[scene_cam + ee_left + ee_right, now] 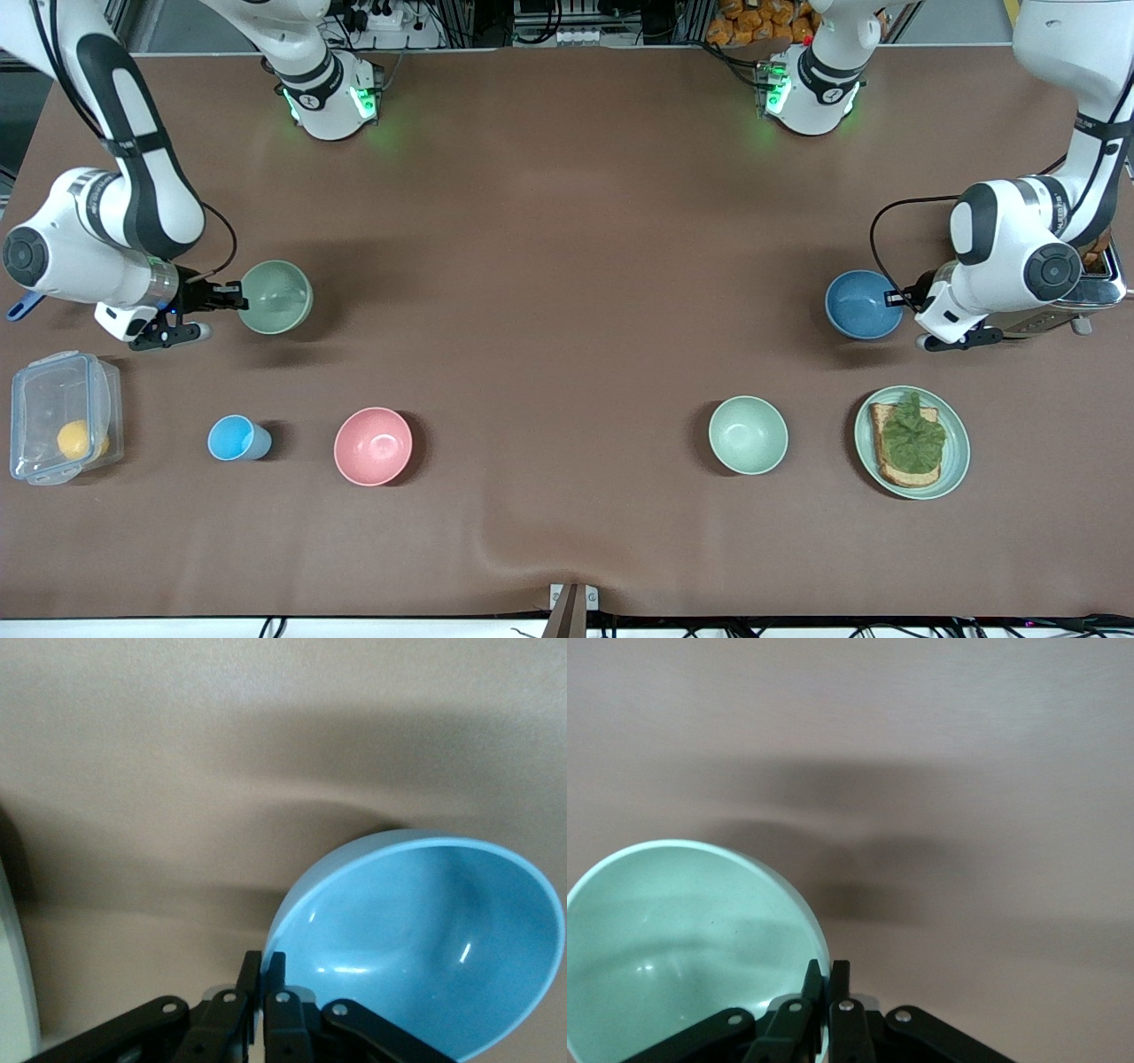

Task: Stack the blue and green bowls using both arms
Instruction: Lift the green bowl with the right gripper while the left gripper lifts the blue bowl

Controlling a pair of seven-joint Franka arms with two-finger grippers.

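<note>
My right gripper [237,297] is shut on the rim of the pale sage-green bowl [275,297] and holds it just above the table at the right arm's end. The right wrist view shows the jaws [827,970] pinching that rim, with the bowl [682,939] beside them. My left gripper [897,299] is shut on the rim of the blue bowl [863,304] and holds it just above the table at the left arm's end. The left wrist view shows the gripper [263,961] clamped on the blue bowl [425,939].
Nearer the front camera stand a clear box [62,416] with an orange, a light-blue cup [236,438], a pink bowl [373,446], a mintier green bowl [748,434] and a green plate [959,461] with toast. A toaster [1099,283] stands beside the left arm.
</note>
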